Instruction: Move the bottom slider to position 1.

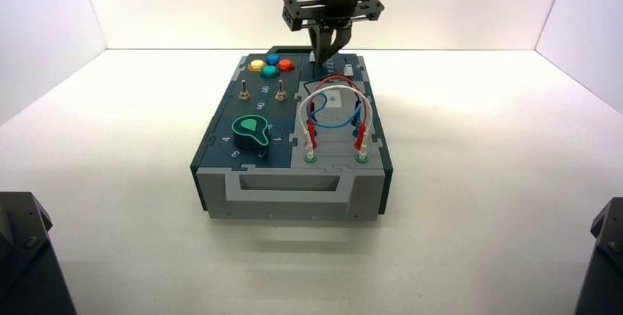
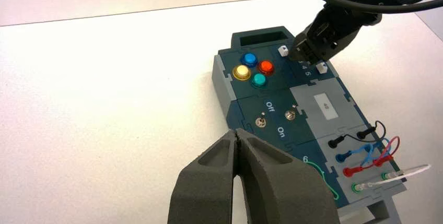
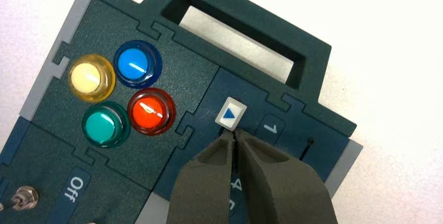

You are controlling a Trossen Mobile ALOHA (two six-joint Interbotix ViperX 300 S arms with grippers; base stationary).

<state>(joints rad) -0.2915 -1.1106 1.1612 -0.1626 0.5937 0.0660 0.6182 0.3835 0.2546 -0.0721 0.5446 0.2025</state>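
I've got the bottom slider (image 3: 230, 114) dead centre in the right wrist view: a small white block with a blue triangle on top, sitting in its dark teal track at the far end of the box (image 1: 294, 190), close to the handle (image 3: 251, 20). It sits next to the label "1" (image 3: 270, 128), as far as I can read the line-up.

My right gripper (image 3: 235, 134) is right at it, fingers pressed together with no gap at the tips. The tips are just beside the block's near edge; I cannot tell whether they actually touch it. From the high view the gripper comes down steeply onto that far right corner of the box, with the block just to its left.

The other slider (image 1: 347, 70) is a matching white block in the parallel track, nearer the box's right edge and a little closer to me.

Across from the sliders is the cluster of four round buttons: yellow (image 3: 92, 78), blue (image 3: 137, 63), red (image 3: 150, 111) and teal (image 3: 105, 125). Nearer to me come two metal toggles (image 1: 243, 95), then the green knob (image 1: 251, 133). On the right half, red, blue and white wires (image 1: 334, 98) loop between sockets.

My left gripper (image 2: 237, 135) hangs off to the box's side, well apart from it, above the white tabletop (image 1: 477, 183), fingers closed against each other and holding nothing.
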